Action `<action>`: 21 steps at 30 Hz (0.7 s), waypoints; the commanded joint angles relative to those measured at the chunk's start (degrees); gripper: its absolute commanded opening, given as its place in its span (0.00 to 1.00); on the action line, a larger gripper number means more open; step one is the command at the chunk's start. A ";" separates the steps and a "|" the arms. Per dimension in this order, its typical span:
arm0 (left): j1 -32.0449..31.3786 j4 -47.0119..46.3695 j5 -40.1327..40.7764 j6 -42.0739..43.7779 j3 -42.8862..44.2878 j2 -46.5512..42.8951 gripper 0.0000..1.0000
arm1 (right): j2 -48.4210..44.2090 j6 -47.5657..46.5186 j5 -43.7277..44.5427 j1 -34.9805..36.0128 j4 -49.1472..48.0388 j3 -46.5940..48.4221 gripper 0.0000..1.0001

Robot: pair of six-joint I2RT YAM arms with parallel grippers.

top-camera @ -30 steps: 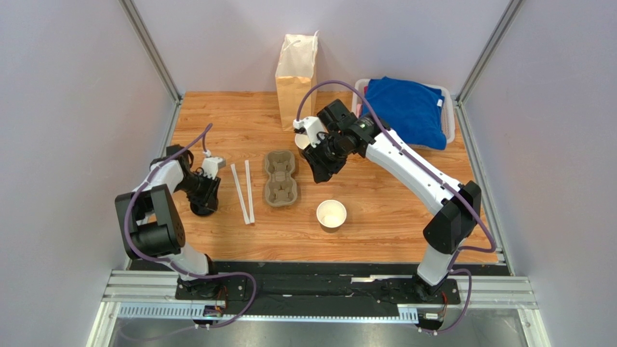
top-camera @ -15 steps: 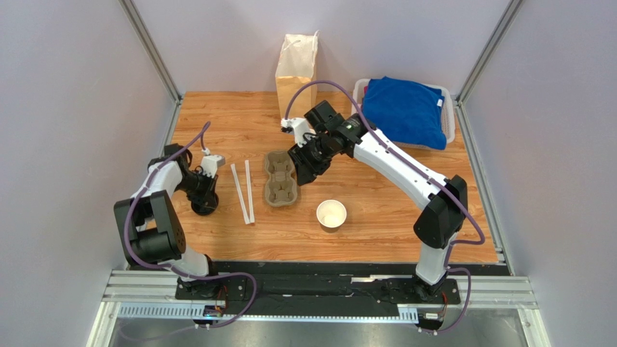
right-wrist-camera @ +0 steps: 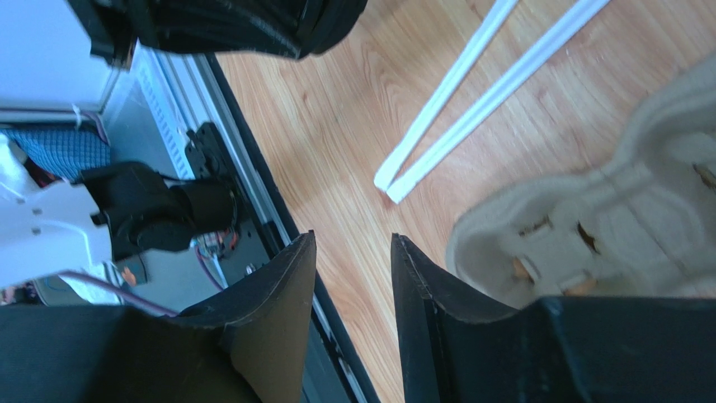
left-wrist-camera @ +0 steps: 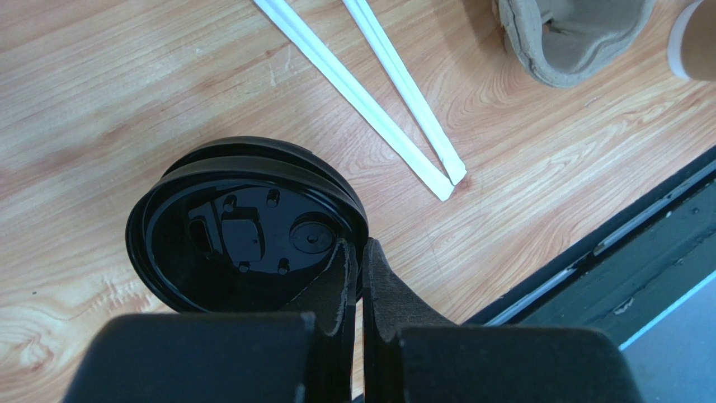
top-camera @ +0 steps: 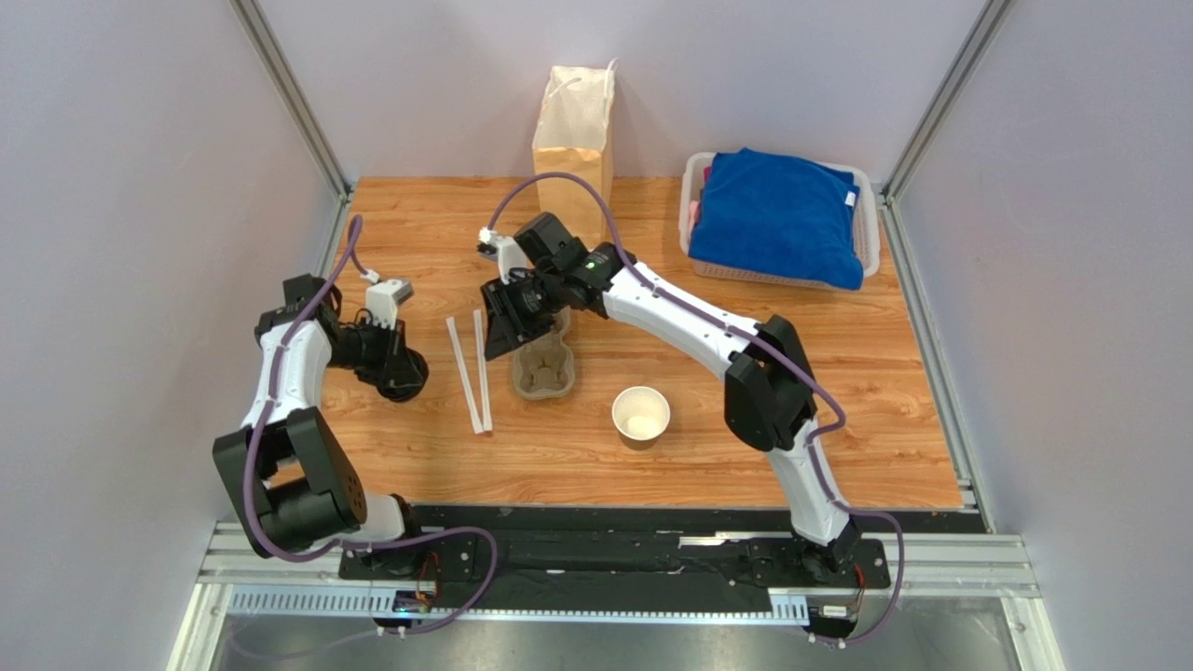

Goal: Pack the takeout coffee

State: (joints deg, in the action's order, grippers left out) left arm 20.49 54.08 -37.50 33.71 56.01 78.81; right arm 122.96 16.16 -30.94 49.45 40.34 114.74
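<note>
- Your left pincer (left-wrist-camera: 357, 252) is clamping the rim of the black lid (left-wrist-camera: 244, 235), with its fingers nearly meeting. The lid is lying ahead of the fingertips, hollow side facing the wrist camera. It is clearing the table.
- Two white straws (left-wrist-camera: 351, 91) are lying side by side beyond that pincer, between it and the carrier (top-camera: 543, 366).
- Your right pincer (right-wrist-camera: 353, 243) is standing open, with nothing sitting between its fingers. It is hovering at the carrier's far end, and the moulded pockets are showing just beside one finger.
- A brown cup (top-camera: 642, 414), white inside and bare of any lid, is standing nearer the bases than the right pincer, well apart from both pincers.
- You cannot tell where the lidded coffee is sitting, as these views are showing only that open cup and the gripped lid.
</note>
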 commanded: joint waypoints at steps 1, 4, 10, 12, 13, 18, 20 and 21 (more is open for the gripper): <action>1.74 0.15 -4.96 0.21 1.65 -1.29 0.00 | 4.13 6.77 -1.23 1.08 -8.78 6.11 0.42; 1.66 -2.83 -4.08 1.17 -0.54 -2.42 0.00 | 5.10 6.60 -0.53 1.52 -8.96 6.29 0.42; 1.66 -3.99 -3.46 10.22 -4.76 -6.11 0.00 | 5.45 5.81 1.58 1.53 -10.36 5.67 0.42; 1.74 -3.81 -2.58 14.52 -6.51 -8.30 0.00 | 5.98 6.33 1.41 1.53 -11.24 6.72 0.42; 1.66 -3.81 -2.23 17.41 -7.13 -9.19 0.00 | 6.15 7.12 1.23 1.53 -12.46 6.99 0.41; 1.66 -3.46 -2.76 29.28 -12.57 -16.73 0.00 | 8.96 8.36 1.06 2.40 -14.14 10.59 0.40; 1.74 -2.76 -2.93 36.57 -14.08 -18.68 0.00 | 9.67 9.49 -0.17 2.49 -15.63 10.94 0.39; 1.66 -2.23 -3.02 39.21 -15.22 -20.17 0.00 | 10.11 9.76 -0.61 2.67 -16.25 11.03 0.39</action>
State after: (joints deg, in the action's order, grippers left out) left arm 21.89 51.44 -38.48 56.25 43.46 63.51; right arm 131.17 23.51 -30.13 51.09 28.99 122.76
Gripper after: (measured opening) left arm 0.017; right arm 0.396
